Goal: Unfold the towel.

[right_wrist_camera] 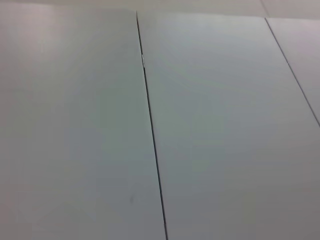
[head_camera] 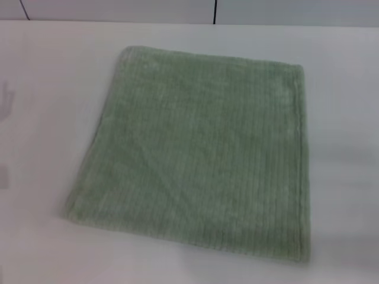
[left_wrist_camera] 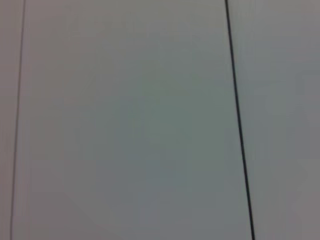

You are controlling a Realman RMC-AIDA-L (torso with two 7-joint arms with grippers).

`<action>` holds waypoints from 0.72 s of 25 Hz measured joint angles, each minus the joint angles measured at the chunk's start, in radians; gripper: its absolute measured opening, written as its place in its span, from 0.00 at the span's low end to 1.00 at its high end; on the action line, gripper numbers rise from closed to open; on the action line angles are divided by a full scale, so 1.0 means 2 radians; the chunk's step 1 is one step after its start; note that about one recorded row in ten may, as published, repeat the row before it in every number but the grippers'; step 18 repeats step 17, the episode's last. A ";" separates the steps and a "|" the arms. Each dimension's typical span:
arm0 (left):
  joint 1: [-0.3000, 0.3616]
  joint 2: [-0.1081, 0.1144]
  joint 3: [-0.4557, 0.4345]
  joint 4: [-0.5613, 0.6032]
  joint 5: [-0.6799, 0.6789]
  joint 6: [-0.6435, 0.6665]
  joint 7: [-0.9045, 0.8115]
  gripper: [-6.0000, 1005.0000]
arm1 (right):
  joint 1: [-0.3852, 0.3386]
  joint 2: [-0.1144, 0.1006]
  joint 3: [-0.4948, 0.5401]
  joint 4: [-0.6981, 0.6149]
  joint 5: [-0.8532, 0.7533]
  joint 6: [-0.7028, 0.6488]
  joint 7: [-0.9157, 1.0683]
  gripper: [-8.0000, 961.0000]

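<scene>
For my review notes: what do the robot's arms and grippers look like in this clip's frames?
Nothing to describe: neither arm nor gripper shows in any view. The head view holds only the sage-green towel on the white table; both wrist views show pale panels with dark seams.

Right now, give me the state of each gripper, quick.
Left gripper: not in view in any picture.
Right gripper: not in view either.
The towel lies flat on the table, nothing holding it.
</scene>
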 joint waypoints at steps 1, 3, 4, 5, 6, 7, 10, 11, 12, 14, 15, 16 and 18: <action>-0.003 0.000 0.002 0.004 0.002 -0.003 0.000 0.84 | 0.004 0.001 0.002 -0.009 0.001 0.000 -0.002 0.28; -0.004 0.000 0.003 0.005 0.003 -0.005 0.000 0.84 | 0.008 0.002 0.003 -0.016 0.002 0.000 -0.003 0.38; -0.007 0.001 0.003 0.009 0.004 -0.009 0.001 0.84 | 0.012 0.002 0.003 -0.024 0.002 -0.001 -0.004 0.43; -0.009 0.001 0.003 0.013 0.004 -0.011 0.001 0.84 | 0.016 0.002 0.003 -0.032 0.003 -0.002 -0.004 0.47; -0.011 0.001 0.003 0.017 0.004 -0.013 0.001 0.84 | 0.024 0.002 0.004 -0.042 0.003 -0.004 -0.004 0.49; -0.011 0.001 0.003 0.017 0.004 -0.013 0.001 0.84 | 0.024 0.002 0.004 -0.042 0.003 -0.004 -0.004 0.52; -0.013 0.001 0.003 0.021 0.004 -0.014 0.001 0.84 | 0.035 0.002 0.005 -0.053 0.012 -0.005 -0.005 0.58; -0.013 0.001 0.002 0.024 0.004 -0.011 0.002 0.84 | 0.041 0.002 0.004 -0.058 0.029 -0.005 -0.005 0.60; -0.013 0.001 0.002 0.024 0.004 -0.011 0.002 0.84 | 0.041 0.002 0.004 -0.058 0.029 -0.005 -0.005 0.62; -0.011 0.000 0.001 0.024 0.003 -0.009 0.002 0.84 | 0.046 0.002 0.001 -0.063 0.048 -0.005 -0.005 0.66; -0.010 0.000 0.000 0.024 0.002 -0.009 0.002 0.84 | 0.048 0.002 0.001 -0.065 0.051 -0.005 -0.005 0.68; -0.010 0.000 -0.001 0.025 0.001 -0.008 0.003 0.84 | 0.052 0.002 0.000 -0.070 0.053 -0.005 -0.005 0.70; -0.010 -0.001 -0.001 0.025 0.001 -0.008 0.003 0.84 | 0.052 0.002 0.000 -0.070 0.053 -0.005 -0.005 0.70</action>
